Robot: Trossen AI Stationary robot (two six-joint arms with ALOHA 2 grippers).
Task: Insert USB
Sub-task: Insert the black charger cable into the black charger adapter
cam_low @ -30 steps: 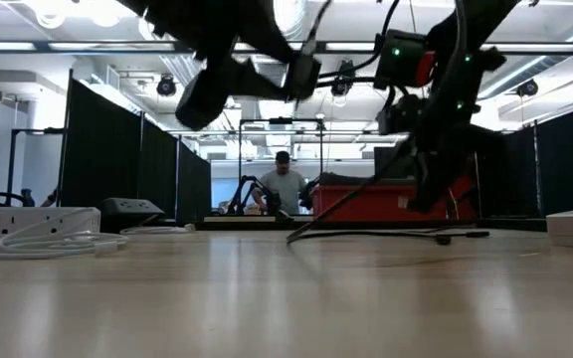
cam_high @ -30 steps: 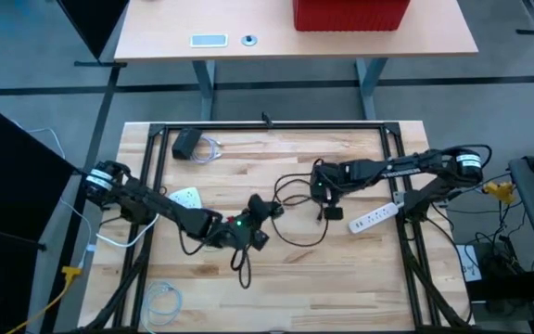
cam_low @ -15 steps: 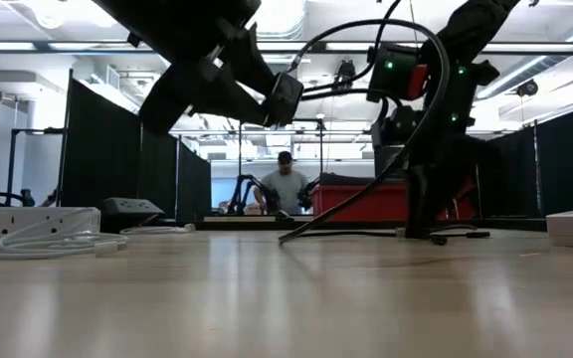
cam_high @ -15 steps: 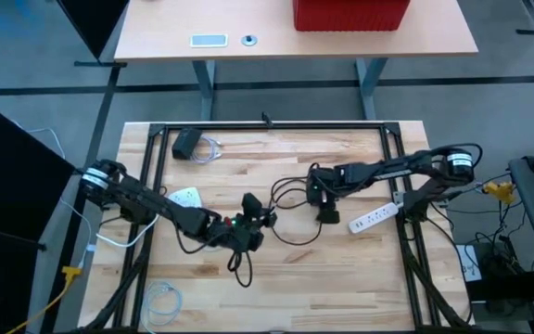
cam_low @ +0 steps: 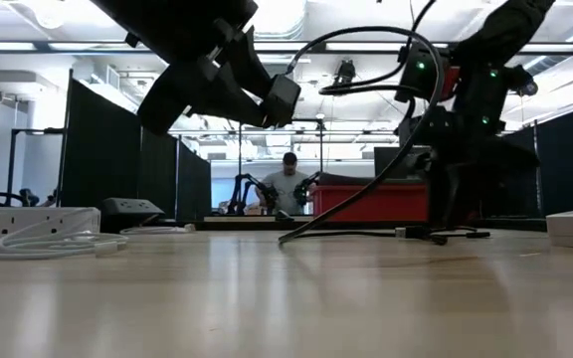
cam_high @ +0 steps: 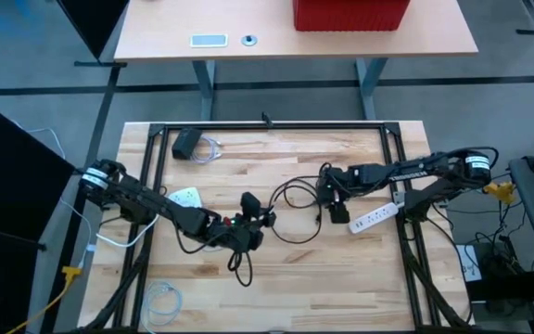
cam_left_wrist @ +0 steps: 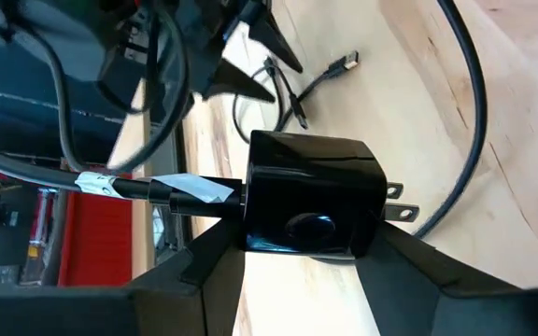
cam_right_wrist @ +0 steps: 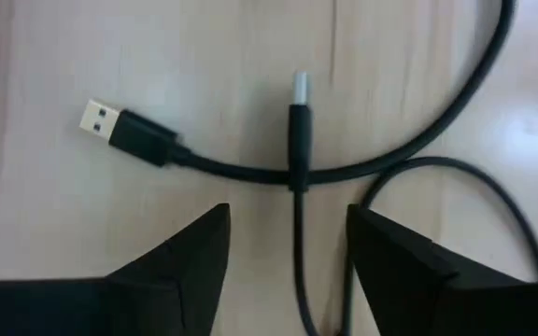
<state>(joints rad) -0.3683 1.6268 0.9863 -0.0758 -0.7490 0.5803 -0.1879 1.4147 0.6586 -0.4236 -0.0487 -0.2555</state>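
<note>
The left gripper (cam_left_wrist: 297,271) squeezes a black charger block (cam_left_wrist: 311,191) up above the middle of the wooden table (cam_high: 276,278), while the right gripper (cam_right_wrist: 283,247) hangs with its fingers apart just over two loose USB plugs (cam_right_wrist: 297,93).

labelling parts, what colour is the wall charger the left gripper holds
Black, glossy, with two metal prongs; the charger shows best in the left wrist view.

Between the arms: black cable (cam_high: 290,199) loops over the bench (cam_high: 276,278) and blocks a low pass.
Right edge: white power strip (cam_high: 372,218) lies in the way.
Near edge: bare boards, coiled white cable (cam_high: 165,299) at one corner.
</note>
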